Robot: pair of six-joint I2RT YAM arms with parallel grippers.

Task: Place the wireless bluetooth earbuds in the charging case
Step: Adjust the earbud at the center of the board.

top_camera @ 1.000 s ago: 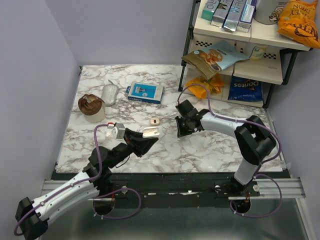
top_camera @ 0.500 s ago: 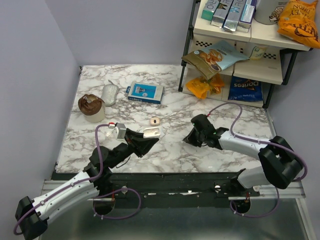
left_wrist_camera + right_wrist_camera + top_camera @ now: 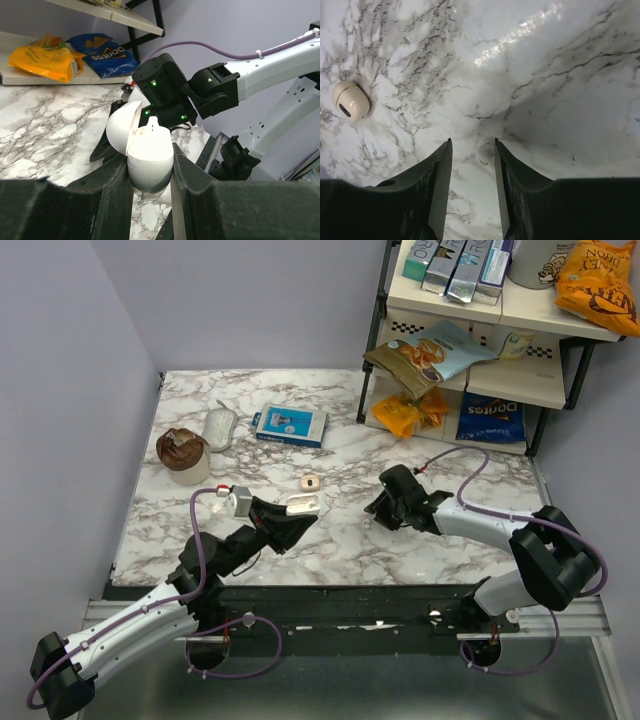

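Right gripper (image 3: 472,142) first: its wrist view has the jaws parted to a middling gap. A tiny white earbud (image 3: 485,154) lies on the marble table (image 3: 560,75) between them, just beside the finger on the frame's right, with nothing gripping it. From overhead that earbud is a small white speck by the fingertips.

Over to the left gripper (image 3: 149,155): it's pinched tight on the white charging case (image 3: 150,165), low in the centre of its wrist frame. The lid (image 3: 119,132) is swung open to the left and a white stem (image 3: 151,123) pokes up from the opening, detail too small to read from overhead. The right arm (image 3: 165,87) looms just behind the case.

Further out, a small beige case (image 3: 351,100) sits at upper left of the right wrist frame, well apart from the fingers. Overhead, there's a blue box (image 3: 290,425) upper centre and a shelf (image 3: 470,310) upper right.
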